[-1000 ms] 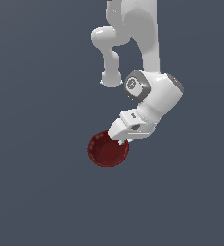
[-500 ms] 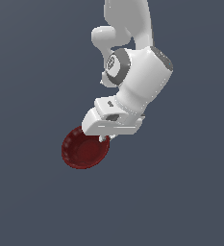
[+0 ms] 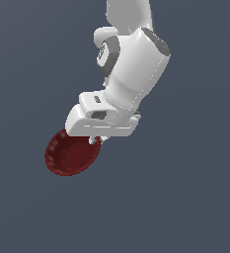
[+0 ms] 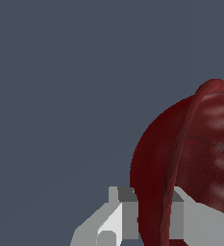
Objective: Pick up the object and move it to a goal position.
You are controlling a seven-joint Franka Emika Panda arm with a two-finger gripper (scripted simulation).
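The dark red bowl (image 3: pixel 69 155) with a scalloped rim hangs tilted below the white hand in the exterior view, its open side facing the camera. My gripper (image 3: pixel 97 141) is shut on the bowl's rim at its edge toward the exterior view's right; the fingers are mostly hidden behind the hand. In the wrist view the bowl (image 4: pixel 180 158) stands on edge, and the gripper (image 4: pixel 154 216) pinches its rim between two grey fingers (image 4: pixel 128 211), one on the outer wall and one on the inner side.
A plain dark grey-blue background fills both views. The white arm (image 3: pixel 131 59) comes down from the top of the exterior view. No goal marker or other object shows.
The arm has carried the bowl toward the exterior view's left and nearer the camera. The hand looks larger and has turned, and the bowl stays in the grip.
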